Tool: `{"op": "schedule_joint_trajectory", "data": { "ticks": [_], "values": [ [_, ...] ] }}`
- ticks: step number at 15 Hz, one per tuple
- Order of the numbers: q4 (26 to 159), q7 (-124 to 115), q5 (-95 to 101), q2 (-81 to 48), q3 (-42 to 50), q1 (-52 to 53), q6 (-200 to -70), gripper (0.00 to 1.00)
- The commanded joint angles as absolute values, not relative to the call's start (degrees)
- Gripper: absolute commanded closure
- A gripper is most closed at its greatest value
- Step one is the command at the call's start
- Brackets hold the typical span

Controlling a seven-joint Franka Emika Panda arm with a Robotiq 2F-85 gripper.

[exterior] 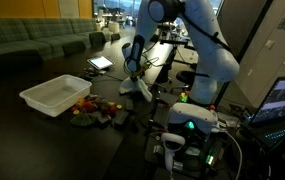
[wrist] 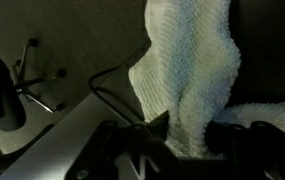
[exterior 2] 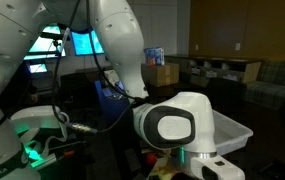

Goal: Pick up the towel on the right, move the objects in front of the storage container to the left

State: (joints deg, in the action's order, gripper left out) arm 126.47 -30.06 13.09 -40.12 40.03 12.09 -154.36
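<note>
Your gripper (wrist: pixel 187 132) has its jaws clamped on the towel (wrist: pixel 194 70). In the wrist view the cream cloth is bunched between them and falls away in rumpled folds, with an office chair (wrist: pixel 4 92) off to one side. In an exterior view the towel (exterior: pixel 138 90) dangles from the gripper (exterior: pixel 134 70) above the dark desk (exterior: pixel 42 140), lifted clear near the middle of the scene. To the left of it lie the objects (exterior: pixel 90 108), a low jumble of red, yellow and darker bits, just in front of the storage container (exterior: pixel 54 95). Whether the pile touches the bin's near corner, you cannot tell. A sofa (exterior: pixel 32 40) runs along the back of the room.

The pick-up looks done, and the objects appear not yet moved, so the step in hand is the carry toward them. The next move probably calls for you to bring the towel down low beside the pile, on the side away from where it must go. You would then sweep left along the container's front without nudging the bin. A limp cloth may ride over the small pieces, so keep it close to the desk.
</note>
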Motion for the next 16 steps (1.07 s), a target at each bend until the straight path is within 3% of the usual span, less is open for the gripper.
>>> {"op": "schedule_joint_trajectory", "data": {
  "ticks": [1, 16],
  "values": [
    [130.3, -34.0, 15.5, -40.1, 43.8, 16.9, -153.1, 0.96],
    [143.4, -26.6, 20.6, -33.3, 25.8, 22.2, -149.4, 0.96]
  ]
}}
